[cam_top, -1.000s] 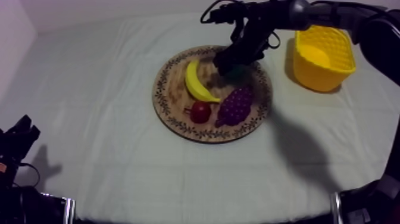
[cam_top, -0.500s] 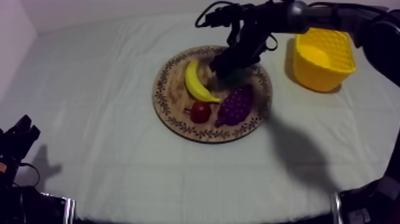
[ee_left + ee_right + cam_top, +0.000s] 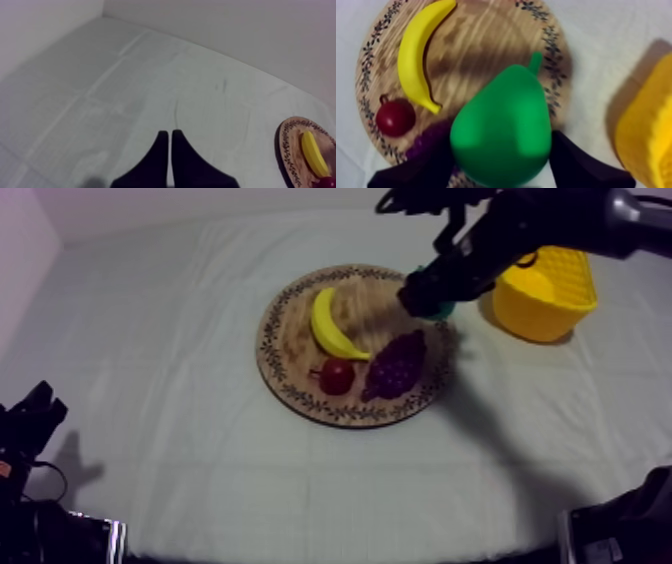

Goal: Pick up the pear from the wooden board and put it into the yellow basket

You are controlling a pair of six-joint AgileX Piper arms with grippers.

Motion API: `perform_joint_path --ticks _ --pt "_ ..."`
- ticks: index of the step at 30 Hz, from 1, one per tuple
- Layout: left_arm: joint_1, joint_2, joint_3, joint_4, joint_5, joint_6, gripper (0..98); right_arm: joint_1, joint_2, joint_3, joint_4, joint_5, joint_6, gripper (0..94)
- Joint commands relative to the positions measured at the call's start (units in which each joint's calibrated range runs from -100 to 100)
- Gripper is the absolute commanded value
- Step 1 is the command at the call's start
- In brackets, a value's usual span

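1. While the right gripper (image 3: 432,294) is clamped on the pear (image 3: 503,130), the fruit is held above the wooden board (image 3: 290,338), over the part of its patterned rim that faces the yellow basket (image 3: 545,283).
2. Long axis of the pear: it runs from the broad end, seated between the two black fingers (image 3: 581,167), to the stem. The stem points away from the gripper, toward the board's rim.
3. Fruit lying on the board: the banana (image 3: 330,328) curves just left of the board's middle. The small red fruit (image 3: 337,375) sits just beside the banana's tip. The grapes (image 3: 397,363) lie next to the red fruit, below the held pear.
4. Left gripper (image 3: 167,145): well apart from the board, over the bare cloth (image 3: 125,90), with its fingers pressed together as a narrow wedge and nothing between them.
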Motion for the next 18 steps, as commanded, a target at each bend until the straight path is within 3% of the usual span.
perform_joint_path --ticks 1,8,18 --pt "0.0 0.0 0.0 0.00 0.0 0.0 0.1 1.5 -6.9 1.3 -0.6 1.5 1.9 55.2" --pt "0.0 0.0 0.0 0.00 0.0 0.0 0.1 8.2 -11.2 1.8 -1.9 3.9 5.4 55.6" --pt "0.0 0.0 0.0 0.00 0.0 0.0 0.1 17.9 -7.3 -1.8 -3.2 2.6 8.3 56.0"
